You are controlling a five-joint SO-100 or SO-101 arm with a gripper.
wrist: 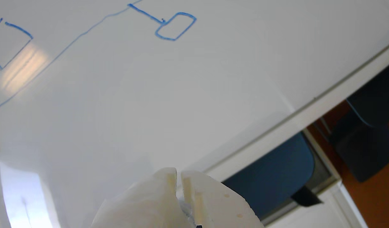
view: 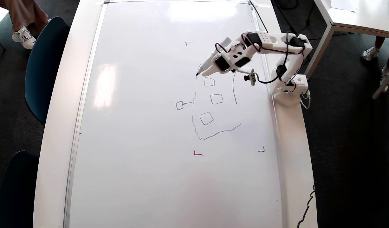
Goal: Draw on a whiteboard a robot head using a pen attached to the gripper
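In the overhead view the whiteboard (view: 143, 126) covers most of the table. The robot head (view: 213, 107) is a wobbly blue-grey outline with three small squares inside; a stalked small square (view: 179, 105) sits to its left. The outline's top side is mostly hidden by the gripper. The white gripper (view: 205, 74) hovers at the outline's upper left corner. The pen (view: 213, 58) lies along it, dark tip (view: 197, 74) on or just above the board. In the wrist view the gripper (wrist: 179, 173) shows its fingers shut with a thin gap and nothing between the tips. The stalked square (wrist: 175, 27) appears there too.
Red corner marks (view: 197, 153) sit around the drawing. The arm's base (view: 291, 91) stands on the table's right edge. Dark blue chairs (view: 43, 63) stand on the left. Another white table (view: 356, 15) is at the upper right, with people's shoes (view: 23, 36) nearby. A black cable (view: 308, 202) hangs at the lower right.
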